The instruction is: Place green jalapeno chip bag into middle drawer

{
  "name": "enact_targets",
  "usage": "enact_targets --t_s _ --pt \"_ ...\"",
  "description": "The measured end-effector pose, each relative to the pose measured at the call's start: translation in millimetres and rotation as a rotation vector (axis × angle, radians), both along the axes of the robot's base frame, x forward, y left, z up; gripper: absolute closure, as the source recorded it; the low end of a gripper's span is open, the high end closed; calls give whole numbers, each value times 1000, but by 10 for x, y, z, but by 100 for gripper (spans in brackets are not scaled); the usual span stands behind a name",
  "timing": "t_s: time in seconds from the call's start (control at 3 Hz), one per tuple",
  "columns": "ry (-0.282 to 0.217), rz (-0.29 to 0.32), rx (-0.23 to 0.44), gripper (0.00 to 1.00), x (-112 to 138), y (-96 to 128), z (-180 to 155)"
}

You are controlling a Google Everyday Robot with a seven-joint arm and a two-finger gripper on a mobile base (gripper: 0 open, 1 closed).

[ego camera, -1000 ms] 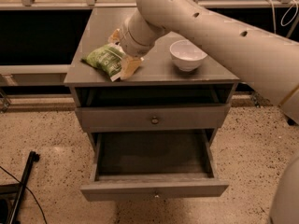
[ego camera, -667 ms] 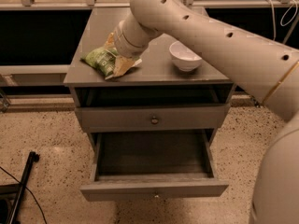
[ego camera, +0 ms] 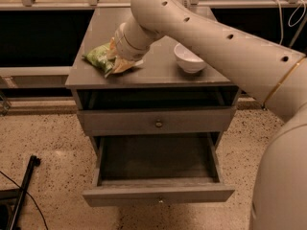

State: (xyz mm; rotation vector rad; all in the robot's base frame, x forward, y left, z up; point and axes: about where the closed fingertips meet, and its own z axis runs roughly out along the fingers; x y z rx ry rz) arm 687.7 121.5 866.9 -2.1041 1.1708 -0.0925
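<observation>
- Arm (ego camera: 216, 37) comes in from the right edge, a thick cream tube with a row of small dark holes, and runs up and left across the cabinet.
- Elbow bends high above the back of the worktop (ego camera: 163, 78); from there the ribbed wrist slopes down and left.
- Gripper (ego camera: 117, 61) sits at the end of the wrist, low over the left front part of the worktop, its tan parts pressed against the green jalapeno chip bag (ego camera: 98, 56).
- Whether the gripper is wide, narrow or clamped on the bag cannot be told from this view.
- Bag lies on the worktop near the left front corner, its right end hidden under the gripper, its left end free.
- Print on the bag shows only as pale patches on green; no word can be read.
- Middle drawer (ego camera: 158, 194) is pulled out below, its dark inside showing nothing in it, well apart from the bag.
- Upper drawer front (ego camera: 120, 122) is closed, with a small round knob at its middle.
- White bowl (ego camera: 188, 59) stands upright on the worktop to the right of the gripper, apart from it.
</observation>
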Motion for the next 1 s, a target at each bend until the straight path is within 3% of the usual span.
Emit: enact_targets --t_s 0.33,0.67,1.0 --pt "-11 1 28 83 -91 -101 75" --pt "-27 12 84 100 -252 -271 261" --pt "-45 21 147 100 -667 -687 642"
